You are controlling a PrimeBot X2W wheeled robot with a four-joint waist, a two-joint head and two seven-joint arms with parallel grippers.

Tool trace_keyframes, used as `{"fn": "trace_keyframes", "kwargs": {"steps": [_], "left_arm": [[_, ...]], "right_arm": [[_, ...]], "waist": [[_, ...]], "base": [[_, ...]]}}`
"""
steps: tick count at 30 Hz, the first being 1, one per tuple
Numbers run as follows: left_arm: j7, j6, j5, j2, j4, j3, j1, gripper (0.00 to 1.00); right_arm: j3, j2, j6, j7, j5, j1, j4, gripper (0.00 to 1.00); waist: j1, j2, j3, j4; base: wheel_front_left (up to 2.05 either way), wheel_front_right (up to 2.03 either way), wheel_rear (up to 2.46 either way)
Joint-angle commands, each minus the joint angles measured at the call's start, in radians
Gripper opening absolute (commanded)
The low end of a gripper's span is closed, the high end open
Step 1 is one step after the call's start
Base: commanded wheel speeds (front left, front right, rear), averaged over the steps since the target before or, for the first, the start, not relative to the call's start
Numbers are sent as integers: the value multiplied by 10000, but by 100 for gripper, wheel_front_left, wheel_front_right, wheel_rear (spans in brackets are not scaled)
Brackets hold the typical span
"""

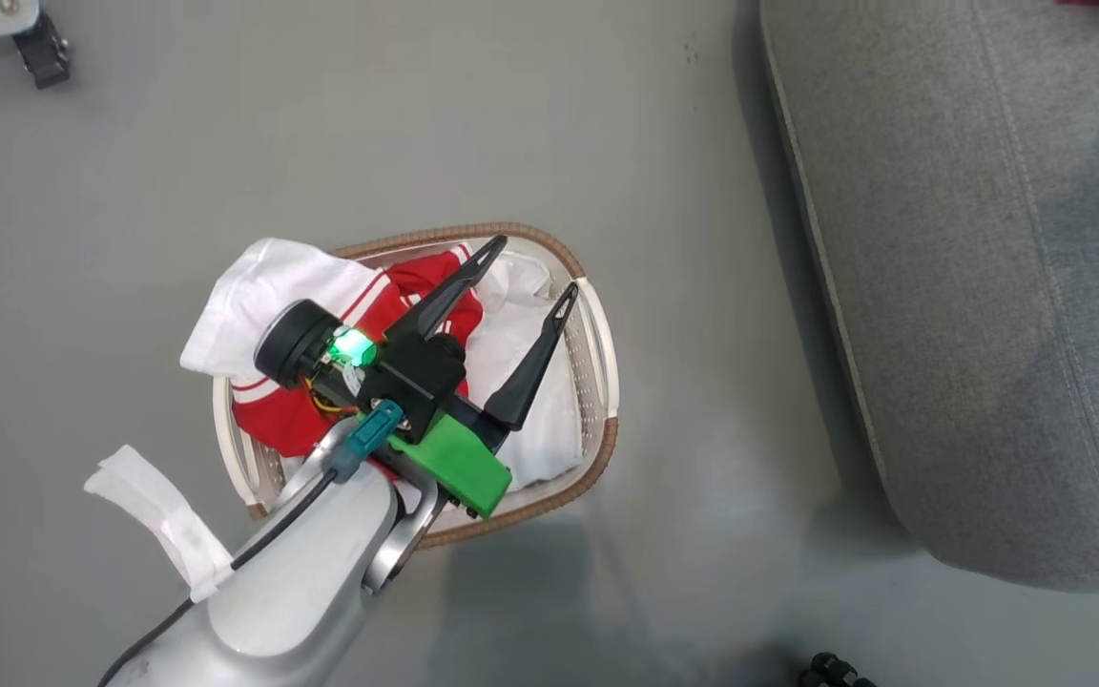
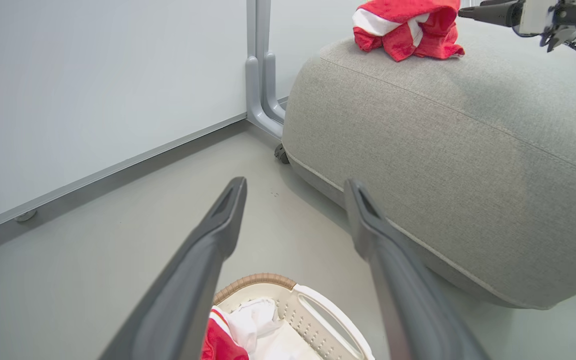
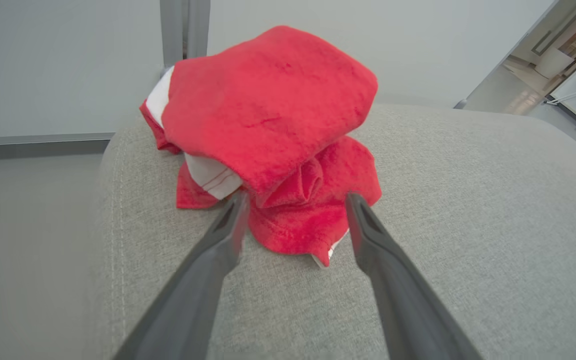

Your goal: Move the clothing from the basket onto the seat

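Head view: one basket (image 1: 599, 456) stands on the floor (image 1: 225, 143) beside one seat (image 1: 988, 286). It holds one red jersey (image 1: 273, 420) and a white liner sheet (image 1: 521, 329). The left gripper (image 1: 533, 267) hovers above it, fingers spread and empty. The right wrist view adds a second jersey (image 3: 268, 100), crumpled on the seat top. The right gripper (image 3: 297, 197) is at its near edge, fingers apart, clamping nothing. Jerseys counted: two.

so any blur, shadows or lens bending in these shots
Head view: soft even light, faint shadows on the floor beside the seat and below the basket; the green lamp on the left gripper glares. Left wrist view: the wide lens bulges the seat, near fingers look soft. Right wrist view: the clothing is sharp, the fingers of the right gripper blurred.
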Motion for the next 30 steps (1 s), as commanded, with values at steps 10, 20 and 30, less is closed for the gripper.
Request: {"fn": "trace_keyframes", "kwargs": {"steps": [10,20,30], "left_arm": [[-77,257,-301,-177,106,978,1075,100],[-66,500,-365,-362,-28,2906,2479,100],[-64,557,-168,-690,-177,5119,3787,100]], "right_arm": [[1497,-277,-12,-47,985,990,-467,100],[2414,129,-12,-47,1861,1460,-1449,100],[2291,1357,-12,-46,1775,3060,-3447,100]], "waist": [[0,0,-2419,63],[0,0,-3640,836],[0,0,-4193,1489]], "base": [[0,0,0],[0,0,0],[0,0,0]]}}
